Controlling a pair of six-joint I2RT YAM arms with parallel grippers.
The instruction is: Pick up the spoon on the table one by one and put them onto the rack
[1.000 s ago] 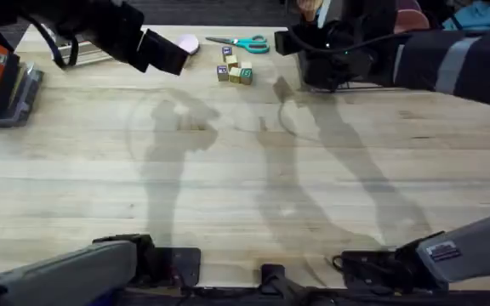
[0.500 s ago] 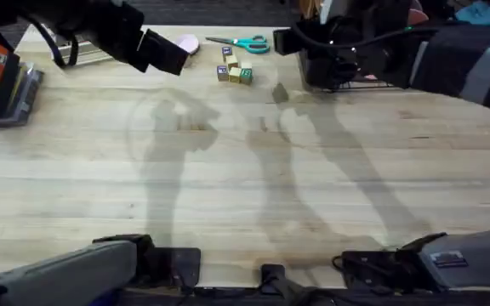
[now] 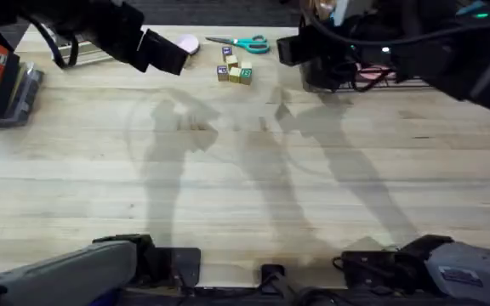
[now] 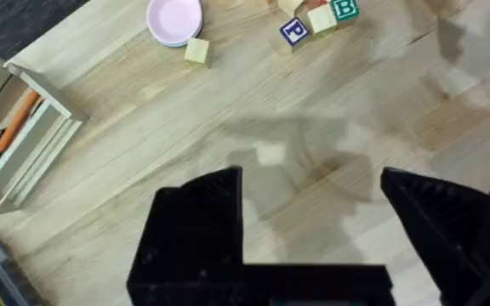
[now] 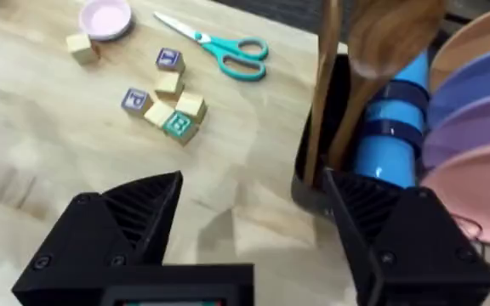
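Standing in rack (image 5: 326,183) caddy: two spoons (image 5: 394,34) | scissors (image 5: 224,51): one

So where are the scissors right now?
The teal-handled scissors lie at the table's far edge in the overhead view, between the pink dish and the black utensil caddy, just beyond the letter blocks.

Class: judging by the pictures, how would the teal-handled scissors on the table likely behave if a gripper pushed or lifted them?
The scissors lie flat on the table, so a push would probably slide or spin them, not roll them. They look rigid with thin blades, likely light. Lying low and closed, they may be awkward to pinch; the looped handles seem the easier hold.
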